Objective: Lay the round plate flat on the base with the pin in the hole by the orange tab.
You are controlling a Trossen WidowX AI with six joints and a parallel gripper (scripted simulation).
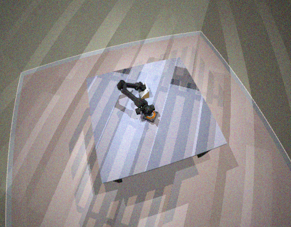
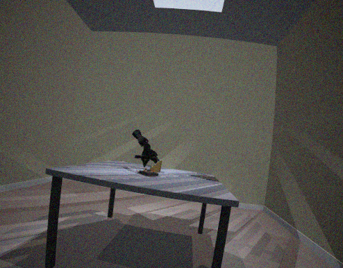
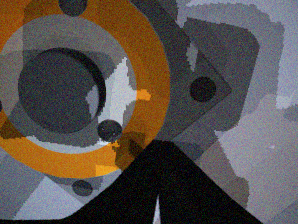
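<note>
Striped grey table [image 1: 182,129] on dark legs stands in a walled room, seen whole from the top and exterior views. Black arm [image 1: 132,95] runs from its mount near the table's far side down toward the middle, wrist bent over the workpiece. A small tan wedge-shaped block [image 1: 145,94] sits on the table just beside the arm's base end.

Dark square base [image 3: 220,63] lies flat on the table near its centre, under the wrist. On it sits the round plate [image 3: 149,50], orange ring with a grey inner disc, around the dark central post [image 3: 53,90]. Several small dark holes show in the ring; one hole [image 3: 109,129] lies near the lower inner edge, close to a small orange tab [image 3: 143,95]. Whether the pin is in any hole, cannot tell.

Gripper [image 3: 158,163] hangs directly over the plate's rim, jaws pressed together with only a thin slit between them, holding nothing. Contact with the plate, cannot tell.
</note>
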